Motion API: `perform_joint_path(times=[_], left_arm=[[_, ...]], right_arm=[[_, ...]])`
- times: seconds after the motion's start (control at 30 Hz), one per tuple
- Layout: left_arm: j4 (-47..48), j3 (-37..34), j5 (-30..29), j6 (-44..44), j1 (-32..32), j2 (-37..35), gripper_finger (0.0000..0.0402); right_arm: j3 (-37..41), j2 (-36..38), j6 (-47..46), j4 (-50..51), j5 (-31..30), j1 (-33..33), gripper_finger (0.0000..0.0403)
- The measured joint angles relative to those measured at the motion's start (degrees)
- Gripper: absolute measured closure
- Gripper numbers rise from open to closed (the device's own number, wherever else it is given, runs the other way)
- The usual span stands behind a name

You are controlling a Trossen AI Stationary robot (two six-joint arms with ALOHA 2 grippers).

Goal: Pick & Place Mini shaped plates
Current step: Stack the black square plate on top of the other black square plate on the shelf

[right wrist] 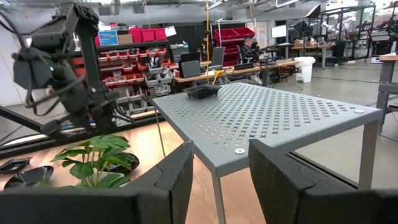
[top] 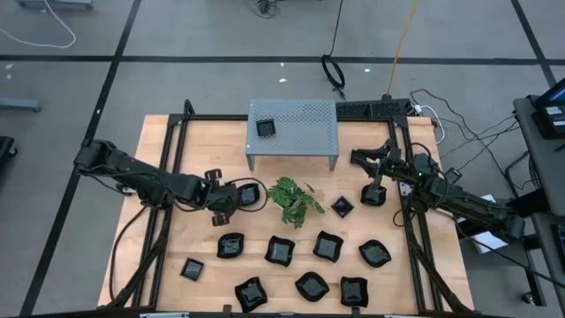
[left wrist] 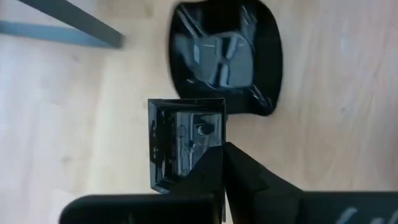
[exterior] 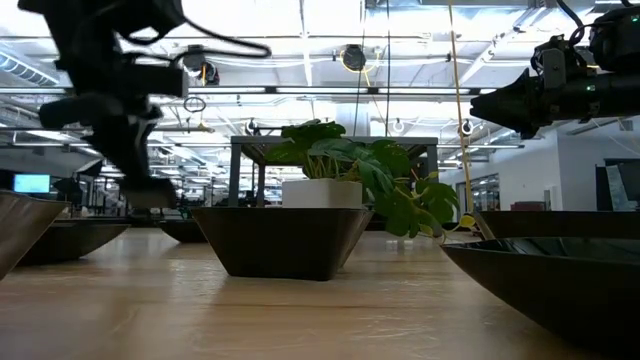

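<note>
We see the left end effector (left wrist: 221,168) clamped on a small square plate's (left wrist: 183,140) rim, above a wavy-edged plate (left wrist: 227,53) beside the plant (top: 294,200). The right end effector (right wrist: 221,177) hangs open near the shelf (right wrist: 273,115) edge.

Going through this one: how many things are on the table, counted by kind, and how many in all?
Plates on the table: 11
Plate on the shelf: 1
Plate in the left gripper: 1
Plant: 1
Shelf: 1
Total: 15
</note>
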State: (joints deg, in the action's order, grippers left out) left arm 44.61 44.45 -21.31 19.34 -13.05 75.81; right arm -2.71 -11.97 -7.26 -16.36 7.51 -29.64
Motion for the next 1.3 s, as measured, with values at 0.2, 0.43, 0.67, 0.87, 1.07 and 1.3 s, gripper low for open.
perform_joint_path(times=[0.2, 0.43, 0.67, 0.87, 1.07, 1.3], left_arm=[[4.8, 6.9, -6.8, -1.1, 0.0, 0.0, 0.0386], [4.8, 16.0, -16.7, -10.2, -0.1, 0.0, 0.0394], [-8.4, 19.1, -23.2, -25.9, 4.3, -0.1, 0.0397], [-24.6, 18.4, -16.6, -38.9, 12.2, 1.4, 0.0395], [-32.5, 18.3, -9.8, -43.7, 20.7, 5.6, 0.0390], [-36.6, 18.4, -9.2, -43.7, 26.3, 11.0, 0.0393]], right_arm=[[0.0, 0.0, 0.0, 0.0, 0.0, 0.0, 0.0261], [0.0, 0.0, 0.0, 0.0, 0.0, 0.0, 0.0261], [0.0, 0.0, 0.0, 0.0, 0.0, 0.0, 0.0261], [0.0, 0.0, 0.0, 0.0, 0.0, 0.0, 0.0261], [0.0, -0.2, 0.0, 0.1, 0.0, 0.0, 0.0261], [0.0, -0.6, 0.0, 0.5, 0.0, 0.0, 0.0261]])
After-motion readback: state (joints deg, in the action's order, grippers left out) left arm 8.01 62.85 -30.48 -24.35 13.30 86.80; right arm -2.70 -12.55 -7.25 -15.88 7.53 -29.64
